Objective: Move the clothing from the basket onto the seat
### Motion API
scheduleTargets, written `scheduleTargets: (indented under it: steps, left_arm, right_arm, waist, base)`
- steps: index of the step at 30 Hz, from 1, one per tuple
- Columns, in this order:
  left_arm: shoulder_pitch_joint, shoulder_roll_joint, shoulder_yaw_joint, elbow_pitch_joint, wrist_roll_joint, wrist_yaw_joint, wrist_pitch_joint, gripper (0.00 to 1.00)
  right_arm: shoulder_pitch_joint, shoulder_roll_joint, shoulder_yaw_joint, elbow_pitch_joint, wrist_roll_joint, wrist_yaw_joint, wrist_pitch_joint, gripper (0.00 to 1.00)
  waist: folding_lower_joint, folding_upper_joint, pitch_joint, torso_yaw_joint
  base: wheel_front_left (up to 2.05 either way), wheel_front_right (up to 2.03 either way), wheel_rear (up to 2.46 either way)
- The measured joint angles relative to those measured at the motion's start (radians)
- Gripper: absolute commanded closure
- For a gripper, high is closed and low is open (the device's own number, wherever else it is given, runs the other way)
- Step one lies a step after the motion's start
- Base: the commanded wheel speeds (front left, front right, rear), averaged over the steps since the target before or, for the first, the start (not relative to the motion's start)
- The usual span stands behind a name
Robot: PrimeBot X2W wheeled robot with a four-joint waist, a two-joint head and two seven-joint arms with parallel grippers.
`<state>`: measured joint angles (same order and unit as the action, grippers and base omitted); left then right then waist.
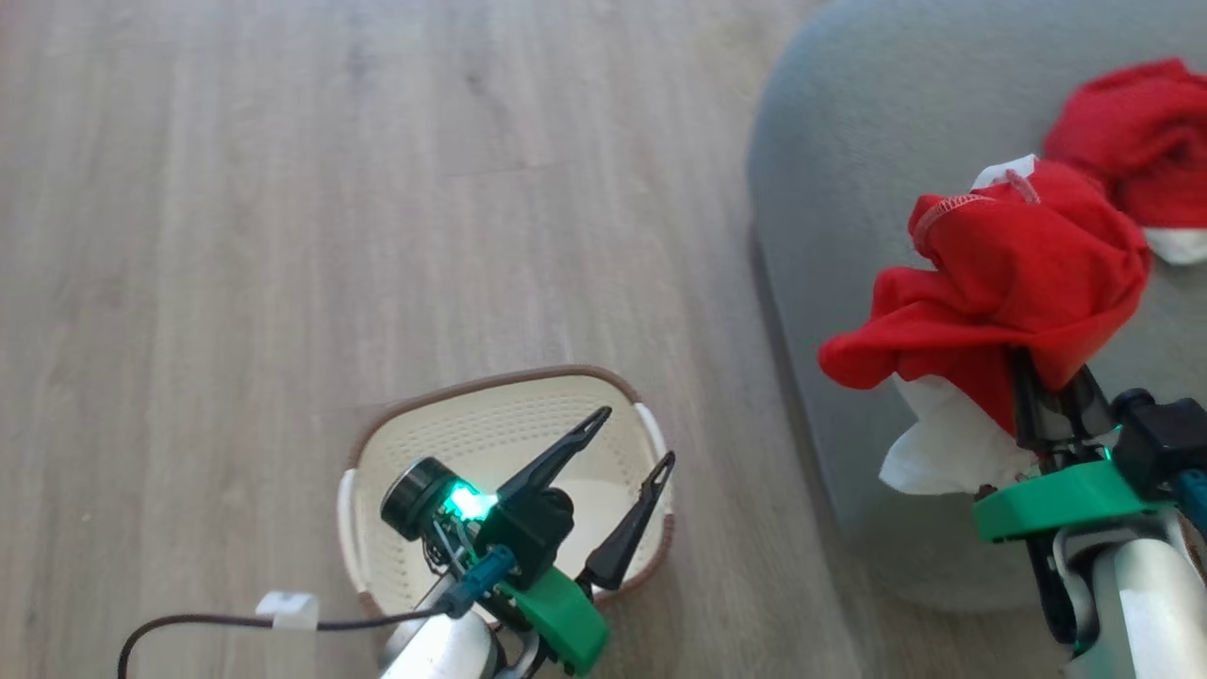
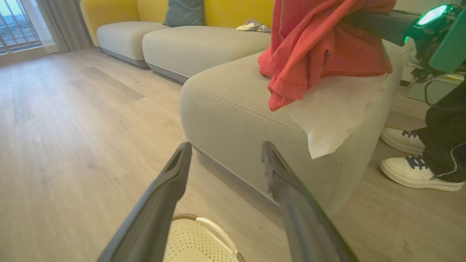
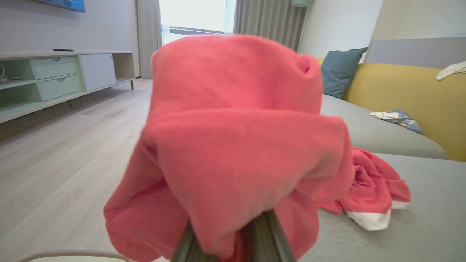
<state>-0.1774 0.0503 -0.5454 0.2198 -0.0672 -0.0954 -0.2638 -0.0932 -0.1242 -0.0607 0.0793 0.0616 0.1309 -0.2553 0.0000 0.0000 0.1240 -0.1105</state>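
The cream basket [image 1: 509, 401] stands on the wood floor, its inside showing bare perforated plastic. My left gripper [image 1: 636, 437] hovers open over it, nothing between its fingers [image 2: 171, 189]. My right gripper [image 1: 1047, 377] is shut on a red piece of clothing [image 1: 1018, 273] with white lining. The cloth drapes over its fingers [image 3: 262, 236] and hangs above the near edge of the grey seat [image 1: 849, 141]. A second red piece of clothing [image 1: 1141, 141] with white trim lies crumpled on the seat [image 3: 418, 218], farther back.
A person's white shoes [image 2: 411, 171] stand on the floor beside the seat's corner. Behind the seat are more grey cushions [image 2: 204, 43], a yellow backrest [image 3: 400, 94] and a teal pillow [image 3: 338, 72]. A low cabinet [image 3: 54, 80] lines the far wall. A cable with a white tag [image 1: 288, 611] runs by my left arm.
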Motion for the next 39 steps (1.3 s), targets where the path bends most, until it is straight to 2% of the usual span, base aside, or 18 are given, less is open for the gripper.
scheduleTargets:
  steps: [15,25,30,39]
  left_arm:
    - [-0.054,0.006,-0.01,0.006,0.04,-0.021,0.0,0.0]
    - [-0.074,0.021,-0.045,0.023,0.042,-0.026,0.0,0.0]
    - [-0.088,0.024,-0.059,0.027,0.042,-0.026,0.0,0.0]
    - [-0.111,0.024,-0.063,0.024,0.042,-0.034,0.0,0.0]
  right_arm:
    - [-0.025,0.032,-0.046,-0.024,0.002,0.0,0.0,1.0]
    - [-0.025,0.062,-0.071,-0.009,0.012,0.0,0.0,1.0]
    - [-0.025,0.07,-0.079,-0.008,0.019,0.0,0.0,1.0]
    - [-0.043,0.077,-0.122,-0.014,0.028,0.0,0.0,1.0]
  waist:
    - [0.0001,0.0,0.089,-0.247]
    - [0.0001,0.0,0.149,-0.384]
    - [0.0001,0.0,0.167,-0.423]
    - [0.0,0.0,0.183,-0.422]
  base:
    - [0.0,0.0,0.0]
    - [0.0,0.0,0.0]
    - [0.0,0.0,0.0]
    - [0.0,0.0,0.0]
